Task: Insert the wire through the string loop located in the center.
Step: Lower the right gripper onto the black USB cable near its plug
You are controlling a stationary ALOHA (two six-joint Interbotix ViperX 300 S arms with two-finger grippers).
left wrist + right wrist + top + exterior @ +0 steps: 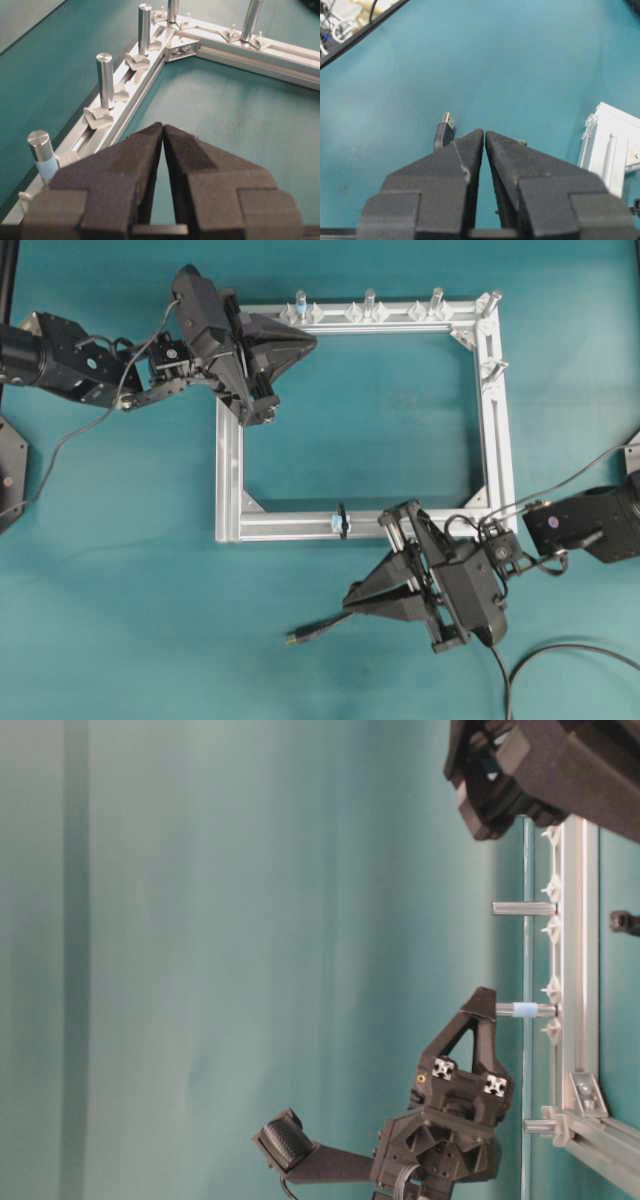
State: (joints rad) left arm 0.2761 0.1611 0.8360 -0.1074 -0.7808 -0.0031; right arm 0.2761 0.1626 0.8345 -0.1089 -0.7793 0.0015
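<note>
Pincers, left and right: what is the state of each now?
Left pincer: closed, holding nothing.
Right pincer: closed, holding nothing.

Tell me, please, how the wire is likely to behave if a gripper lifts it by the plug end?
The wire is thin and curves loosely across the table, so it will probably droop and trail rather than stay straight. Its small plug looks rigid, likely the steadier part to pinch. It seems light, so it may slide when nudged.
</note>
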